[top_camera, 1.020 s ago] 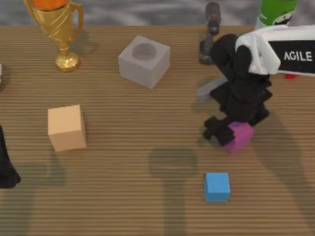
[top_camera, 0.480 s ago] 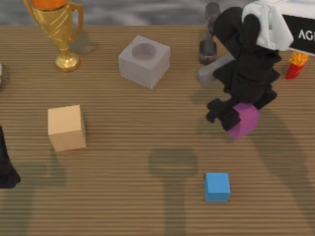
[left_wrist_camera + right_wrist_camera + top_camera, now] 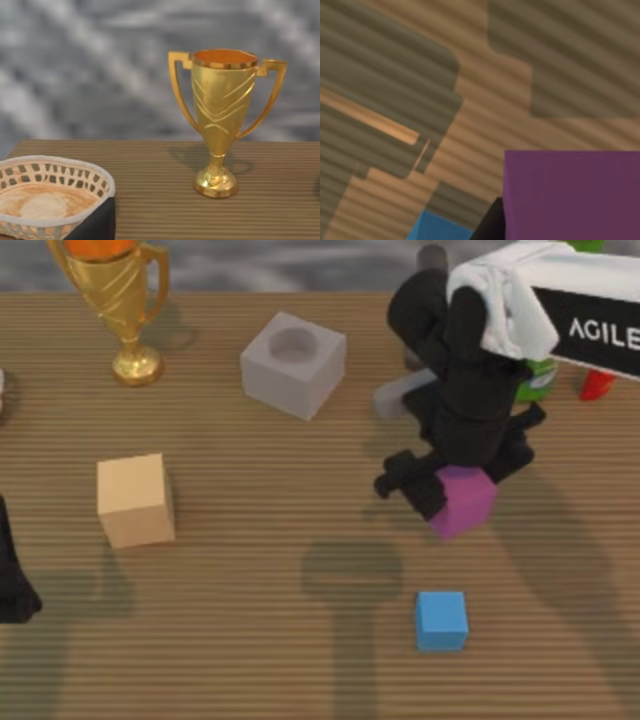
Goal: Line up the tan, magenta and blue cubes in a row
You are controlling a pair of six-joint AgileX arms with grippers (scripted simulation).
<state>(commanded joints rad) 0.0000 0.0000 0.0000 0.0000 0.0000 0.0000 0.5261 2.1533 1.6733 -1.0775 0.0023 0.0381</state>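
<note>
Top view | right end effector clamped on magenta cube, above table | left arm parked at left edge

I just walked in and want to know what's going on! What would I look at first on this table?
First, the black right gripper of the white-sleeved arm at the table's right side, shut on the mid-sized matte magenta cube. Next, the shiny gold trophy cup at the far left corner. The large pale tan cube sits alone at the left, and the small bright blue cube lies nearer the front, below the magenta one.
</note>
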